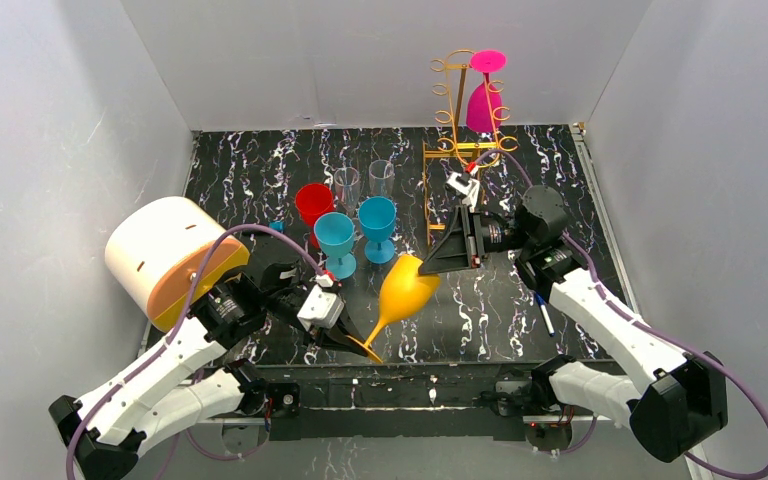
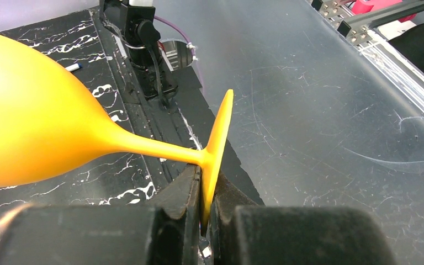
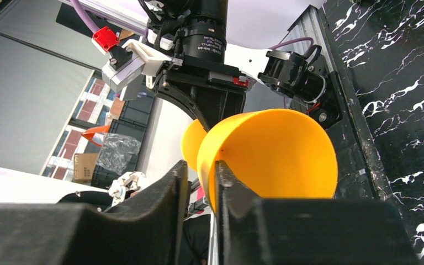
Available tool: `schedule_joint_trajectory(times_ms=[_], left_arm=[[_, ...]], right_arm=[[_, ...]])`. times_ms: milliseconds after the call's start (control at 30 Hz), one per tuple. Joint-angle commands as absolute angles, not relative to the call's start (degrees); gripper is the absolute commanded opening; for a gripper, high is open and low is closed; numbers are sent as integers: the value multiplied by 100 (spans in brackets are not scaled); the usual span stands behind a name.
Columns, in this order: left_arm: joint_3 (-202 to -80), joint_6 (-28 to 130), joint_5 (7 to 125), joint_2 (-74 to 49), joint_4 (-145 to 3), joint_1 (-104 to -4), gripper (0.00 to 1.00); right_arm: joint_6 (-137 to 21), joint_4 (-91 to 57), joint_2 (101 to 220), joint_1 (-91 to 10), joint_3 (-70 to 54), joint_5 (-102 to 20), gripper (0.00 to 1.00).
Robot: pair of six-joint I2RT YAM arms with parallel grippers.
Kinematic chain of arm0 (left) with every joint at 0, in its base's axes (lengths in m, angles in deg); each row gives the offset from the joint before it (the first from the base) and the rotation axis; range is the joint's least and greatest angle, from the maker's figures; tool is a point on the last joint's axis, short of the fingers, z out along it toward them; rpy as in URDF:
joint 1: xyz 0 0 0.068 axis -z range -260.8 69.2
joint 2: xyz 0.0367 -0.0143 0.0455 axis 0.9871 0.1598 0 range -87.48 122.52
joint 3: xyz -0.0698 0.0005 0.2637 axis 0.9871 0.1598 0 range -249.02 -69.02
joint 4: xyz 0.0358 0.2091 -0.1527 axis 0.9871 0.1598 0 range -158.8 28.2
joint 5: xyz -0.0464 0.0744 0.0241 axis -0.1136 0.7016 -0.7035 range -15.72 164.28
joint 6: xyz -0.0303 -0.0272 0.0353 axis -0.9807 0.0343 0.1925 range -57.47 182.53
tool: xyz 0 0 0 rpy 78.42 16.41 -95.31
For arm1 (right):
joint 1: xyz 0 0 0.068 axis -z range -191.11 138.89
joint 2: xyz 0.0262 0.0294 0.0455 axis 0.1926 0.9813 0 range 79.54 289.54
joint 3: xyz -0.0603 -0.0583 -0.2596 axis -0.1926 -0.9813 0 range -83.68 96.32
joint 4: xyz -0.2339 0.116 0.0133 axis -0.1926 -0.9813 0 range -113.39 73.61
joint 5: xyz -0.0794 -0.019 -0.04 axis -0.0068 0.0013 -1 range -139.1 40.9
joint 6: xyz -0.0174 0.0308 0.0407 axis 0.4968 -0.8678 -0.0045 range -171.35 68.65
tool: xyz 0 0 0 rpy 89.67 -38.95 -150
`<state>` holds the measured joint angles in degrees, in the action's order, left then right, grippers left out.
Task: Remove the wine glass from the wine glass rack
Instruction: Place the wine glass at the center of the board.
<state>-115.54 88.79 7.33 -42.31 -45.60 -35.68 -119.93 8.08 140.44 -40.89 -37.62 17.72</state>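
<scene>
Near edge, about 7 o'clock on the table [image 1: 560, 180]: the left gripper [image 1: 358, 343] is clamped on the foot of a yellow wine glass [image 1: 405, 285]. The left wrist view shows both fingers [image 2: 185, 190] pressed flat against the foot disc of this glass [image 2: 33, 116], the stem running out level above the table.

Centre: the glass lies tilted, foot towards 7 o'clock and bowl towards 1 o'clock. The right gripper [image 1: 426, 264] is part open around the rim of the bowl. In the right wrist view one finger [image 3: 171, 185] sits outside and the other inside the wall of the glass [image 3: 276, 149].

At 4 o'clock a pen [image 1: 545, 315] lies on the table. At 9 o'clock sits a white and peach drum [image 1: 165, 255].

Around 11 o'clock stand two blue goblets [image 1: 377, 222], a red cup [image 1: 314, 203] and two clear glasses [image 1: 347, 185], close together.

Far edge, 1 o'clock: the wine glass rack [image 1: 427, 195] stands upright. A pink wine glass [image 1: 484, 105] hangs upside down from its top hooks.
</scene>
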Motion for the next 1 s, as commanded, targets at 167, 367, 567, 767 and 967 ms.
schedule_joint_trajectory(times_ms=[167,367,567,767,967], left_arm=[[-11691,8968,691,-4221,-4305,-3579,0],[-11683,8973,662,-4213,-4286,-3585,0],[-11709,8985,774,-4221,-4271,-3581,0],[-11709,8992,831,-4261,-4253,-3580,0],[-11823,9006,969,-4274,-4242,-3579,1]], right_arm=[[-11904,844,14008,-4280,-3388,1940,29],[-11903,820,14049,-4339,-3396,1953,22],[-11851,763,14079,-4426,-3350,1931,35],[-11782,702,14051,-4468,-3350,1934,12],[-11603,686,13944,-4501,-3331,1898,1]])
